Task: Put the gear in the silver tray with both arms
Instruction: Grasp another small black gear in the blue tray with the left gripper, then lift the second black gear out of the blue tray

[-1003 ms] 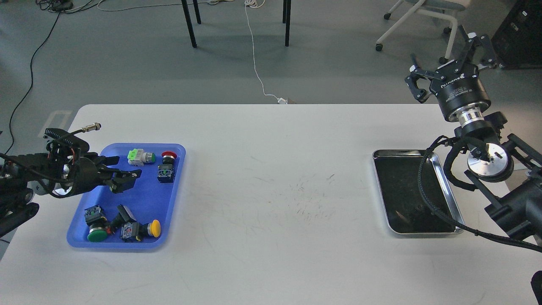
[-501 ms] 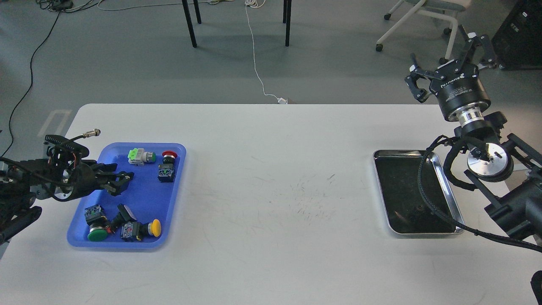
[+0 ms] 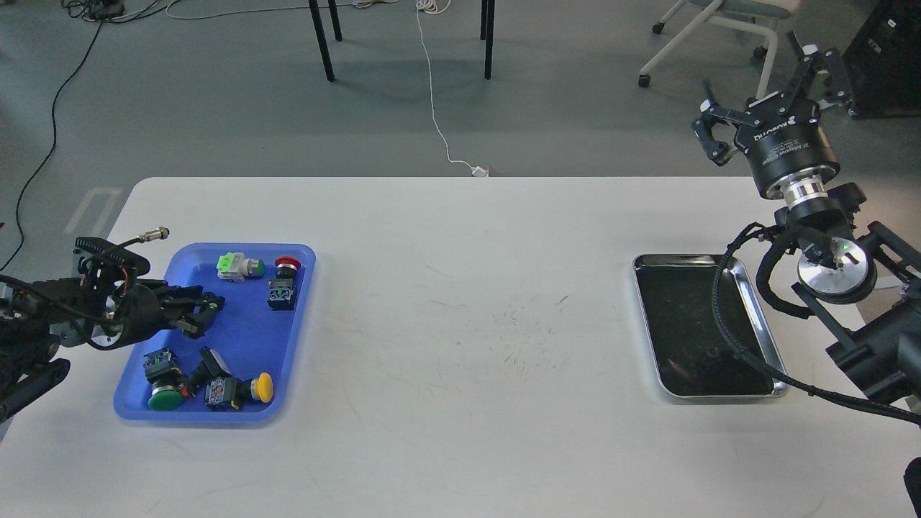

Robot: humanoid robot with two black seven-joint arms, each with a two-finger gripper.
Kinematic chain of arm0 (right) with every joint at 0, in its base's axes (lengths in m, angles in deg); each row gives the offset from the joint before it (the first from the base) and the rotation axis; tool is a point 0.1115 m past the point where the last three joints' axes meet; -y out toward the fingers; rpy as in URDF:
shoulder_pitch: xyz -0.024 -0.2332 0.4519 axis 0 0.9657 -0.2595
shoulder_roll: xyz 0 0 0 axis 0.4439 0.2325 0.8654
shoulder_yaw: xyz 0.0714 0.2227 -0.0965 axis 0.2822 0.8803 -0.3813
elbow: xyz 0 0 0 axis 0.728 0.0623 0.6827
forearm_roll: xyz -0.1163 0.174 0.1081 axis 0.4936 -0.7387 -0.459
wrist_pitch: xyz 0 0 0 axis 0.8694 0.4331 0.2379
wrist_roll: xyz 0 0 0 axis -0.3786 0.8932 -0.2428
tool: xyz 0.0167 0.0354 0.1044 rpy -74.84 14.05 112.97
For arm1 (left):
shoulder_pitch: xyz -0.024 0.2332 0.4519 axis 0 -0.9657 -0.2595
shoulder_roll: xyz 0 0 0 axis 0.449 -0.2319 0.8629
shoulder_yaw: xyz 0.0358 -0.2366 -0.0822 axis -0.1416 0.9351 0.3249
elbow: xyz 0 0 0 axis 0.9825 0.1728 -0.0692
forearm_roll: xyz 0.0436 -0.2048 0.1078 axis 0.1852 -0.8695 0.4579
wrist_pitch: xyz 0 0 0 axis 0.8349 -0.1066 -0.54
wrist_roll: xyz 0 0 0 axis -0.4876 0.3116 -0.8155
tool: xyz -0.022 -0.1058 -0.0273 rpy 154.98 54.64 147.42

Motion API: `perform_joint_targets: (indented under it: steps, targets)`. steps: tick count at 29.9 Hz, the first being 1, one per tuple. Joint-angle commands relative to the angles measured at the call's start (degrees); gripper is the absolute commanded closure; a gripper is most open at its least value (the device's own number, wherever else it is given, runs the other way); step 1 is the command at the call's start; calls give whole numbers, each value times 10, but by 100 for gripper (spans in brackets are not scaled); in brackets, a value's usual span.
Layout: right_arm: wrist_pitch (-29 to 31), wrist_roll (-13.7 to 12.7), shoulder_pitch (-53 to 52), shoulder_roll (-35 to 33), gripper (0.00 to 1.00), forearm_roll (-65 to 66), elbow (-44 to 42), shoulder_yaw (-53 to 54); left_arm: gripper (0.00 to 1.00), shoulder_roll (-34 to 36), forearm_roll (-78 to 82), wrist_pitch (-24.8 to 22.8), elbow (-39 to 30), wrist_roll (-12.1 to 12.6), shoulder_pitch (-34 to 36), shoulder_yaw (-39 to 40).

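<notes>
Left gripper [image 3: 196, 314] hovers over the blue plastic tray [image 3: 248, 338], its dark fingers too bunched to tell how far they are parted, and nothing visibly held. Right gripper [image 3: 773, 104] is raised beyond the table's far edge, fingers spread and empty, above the shiny, round-cornered silver tray [image 3: 761, 332], which holds no part yet. Risk: the rounded, glossy push-button parts [image 3: 209, 385] lie crowded and could slip or snag neighbours during a grasp.
</notes>
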Motion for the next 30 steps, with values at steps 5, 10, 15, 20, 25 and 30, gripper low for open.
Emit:
perform_joint_targets:
  steps: [5,10,15,20,25,30]
  targets:
    - [-1,-1,0,-5,1,0,9,13,78,1,0,-1,0,2,0,0]
    - [-5,-2,-1,-6,1,0,12,23,84,0,-1,-1,-2,3,0,0]
    - [-6,-2,-3,-7,1,0,11,24,86,2,-3,0,-10,3,5,1]
    - [-12,-2,-6,-30,1,0,17,25,86,18,-5,0,-18,0,21,3]
    - [-13,-2,-3,-45,1,0,32,24,86,53,-7,-2,-73,2,41,4]
    - [-13,-2,-2,-46,1,0,33,25,86,77,-7,-5,-122,5,66,5]
